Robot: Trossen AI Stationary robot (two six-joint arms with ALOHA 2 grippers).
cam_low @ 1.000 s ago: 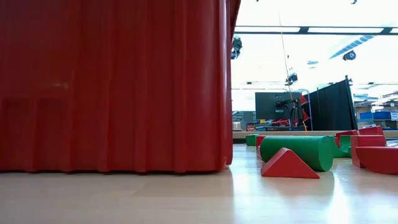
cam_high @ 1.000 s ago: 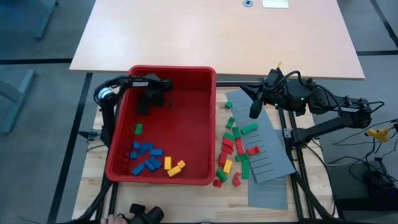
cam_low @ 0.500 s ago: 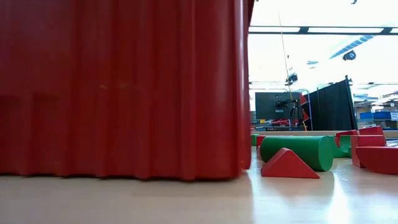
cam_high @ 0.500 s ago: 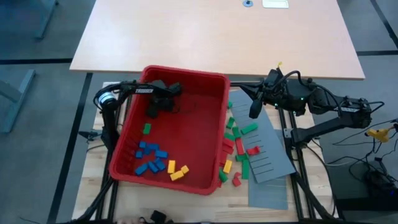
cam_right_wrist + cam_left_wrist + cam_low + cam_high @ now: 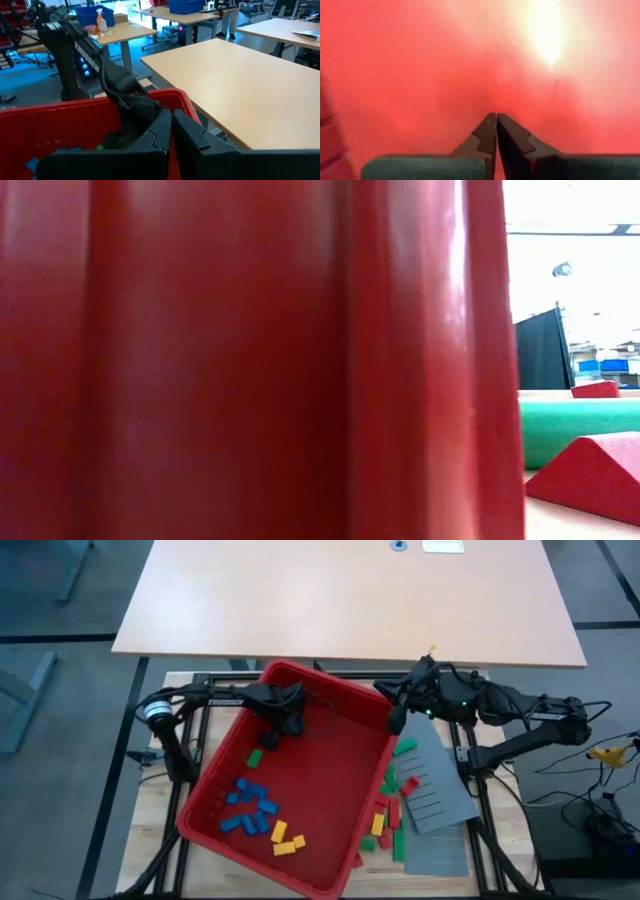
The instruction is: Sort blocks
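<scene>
Skewed across the desk [image 5: 160, 825]: red bin [image 5: 345, 690], its floor dotted with sorted blue, yellow and green blocks [image 5: 255, 815]. Left hand [image 5: 285, 720] inside, fingers pressed together on nothing, apparently shoving the bin. Right hand [image 5: 395, 720] at the rim, likewise closed. More blocks loose beside grey slotted panels [image 5: 435, 795].
</scene>
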